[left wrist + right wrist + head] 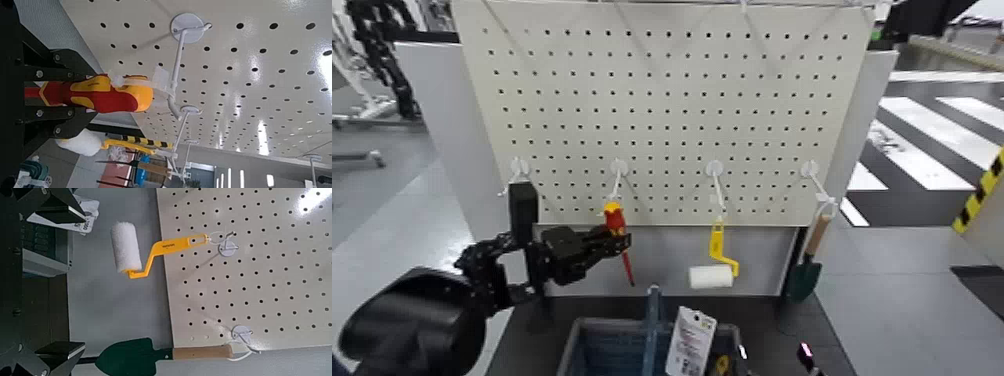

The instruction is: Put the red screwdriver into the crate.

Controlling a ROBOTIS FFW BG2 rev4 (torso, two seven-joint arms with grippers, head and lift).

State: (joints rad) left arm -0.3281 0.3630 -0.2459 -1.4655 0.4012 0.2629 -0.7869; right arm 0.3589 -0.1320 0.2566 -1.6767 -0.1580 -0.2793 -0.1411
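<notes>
Head view: your left pincer [600, 243] had reached up to the pegboard [672, 100] and its fingers were clenched on the handle of the red screwdriver [617, 232]. The screwdriver hung upright from the second hook [619, 170], which sat directly above the pincer, and its thin red shaft pointed down past the fingertips. Below the pincer and a little to its right stood the crate [594, 347], with its upright handle bar and a white tag [690, 340] on the rim; the screwdriver was well apart from it, still on the board.

In the left wrist view you could see the pincer's dark fingers [47, 70] pressed on both sides of the red and yellow handle [110, 94], with the white hook [182, 43] just beyond the handle's end.

Farther to the right of the pincer, on the next hook, hung a paint roller [712, 268] with a yellow handle, and beyond that a trowel [807, 262] with a wooden handle and dark green blade.

Your right pincer showed in the head view only by its fingertips, at the bottom edge. The right wrist view looked at the roller [127, 247] and the trowel [141, 354] against the board, with dark finger parts [59, 207] at the picture's edge; those fingers were open, wide apart.
</notes>
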